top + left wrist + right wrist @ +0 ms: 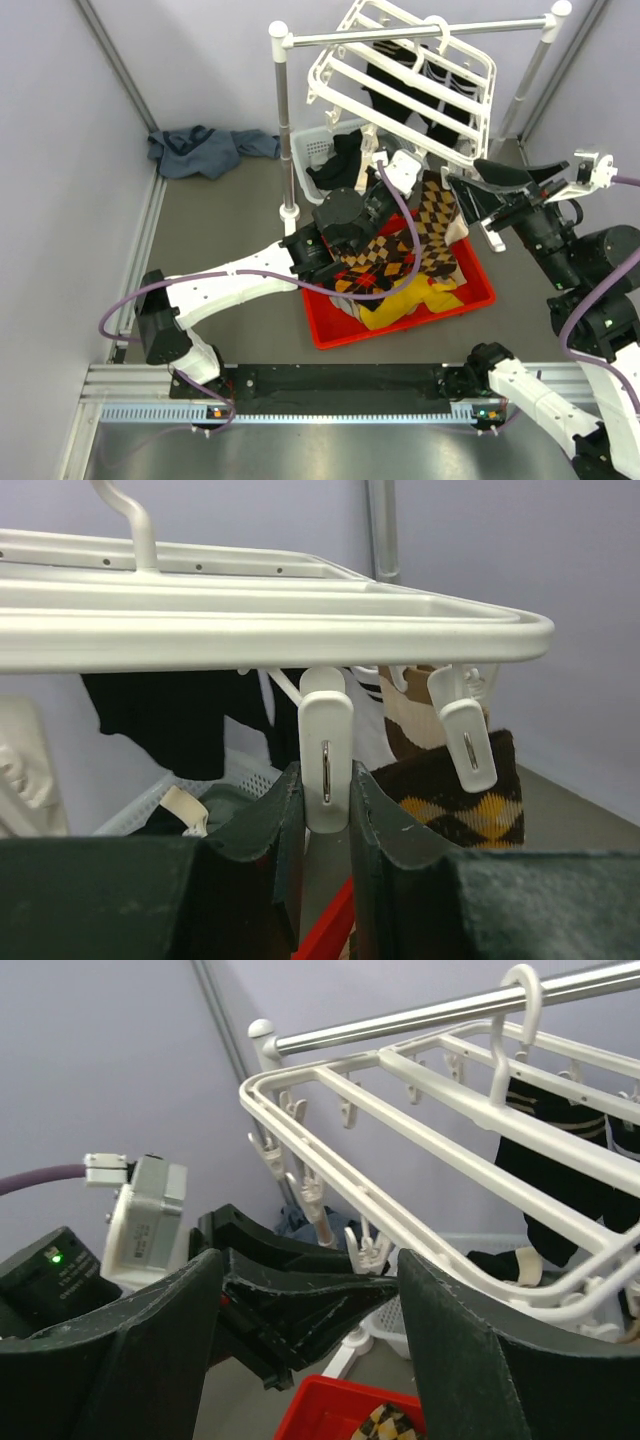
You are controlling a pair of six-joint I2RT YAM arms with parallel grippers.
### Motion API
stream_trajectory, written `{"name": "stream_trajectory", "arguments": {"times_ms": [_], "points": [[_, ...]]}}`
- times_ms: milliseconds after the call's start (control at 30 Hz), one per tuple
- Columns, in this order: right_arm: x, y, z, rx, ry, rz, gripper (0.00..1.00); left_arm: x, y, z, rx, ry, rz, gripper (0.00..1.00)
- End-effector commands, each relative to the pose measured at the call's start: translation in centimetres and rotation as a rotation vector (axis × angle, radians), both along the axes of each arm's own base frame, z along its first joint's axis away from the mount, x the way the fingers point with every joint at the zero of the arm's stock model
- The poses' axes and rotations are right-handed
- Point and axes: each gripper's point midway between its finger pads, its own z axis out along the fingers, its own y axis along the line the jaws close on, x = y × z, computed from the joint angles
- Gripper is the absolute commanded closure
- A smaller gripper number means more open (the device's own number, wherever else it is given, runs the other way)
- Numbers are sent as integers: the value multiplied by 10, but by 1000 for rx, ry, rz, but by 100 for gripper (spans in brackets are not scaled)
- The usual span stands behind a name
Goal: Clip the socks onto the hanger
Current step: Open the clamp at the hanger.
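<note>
The left claw (325,777) is pinched on a smooth white plastic clip (325,730) dangling from the near bar of the hanger (300,640), a rectangular white frame. The diamond-patterned knit socks (425,235) lie heaped below it in a red plastic bin (400,322). The right claw (310,1280) is spread wide beside the frame, holding nothing.

The hanger (270,630) spans the top of the frame. One clip (325,730) dangles between the fingers of the left gripper (325,785), which sit close against both its sides (contact looks likely). A second clip (467,738) hangs to the right, before a brown argyle sock (460,805).
</note>
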Motion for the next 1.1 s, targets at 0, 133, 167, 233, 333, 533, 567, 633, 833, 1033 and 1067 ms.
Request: {"name": "stream_trajectory", "arguments": {"times_ms": [0,133,167,233,333,533,567,633,833,1033,1067], "points": [[1,21,12,5,8,108,31,-3,0,14,-29,8,-14,97],[13,38,-1,4,84,169,31,-2,5,8,-28,31,11,97],[15,41,-3,13,101,182,31,-1,8,9,-32,34,19,97],[22,45,-10,12,137,189,32,-2,9,4,-26,40,22,97],[36,45,-22,21,190,151,33,-4,14,4,-36,43,20,98],[57,43,-38,45,253,86,37,-12,22,6,-61,34,-9,98],[62,43,-42,47,268,77,37,-13,22,6,-66,33,-12,98],[67,43,-44,51,276,66,38,-15,22,4,-64,32,-24,98],[76,46,-55,53,315,55,41,-18,23,6,-73,27,-37,98],[72,51,-59,46,347,90,47,-19,20,5,-70,28,-50,98],[71,51,-63,40,368,93,48,-18,19,4,-65,29,-48,98]]}}
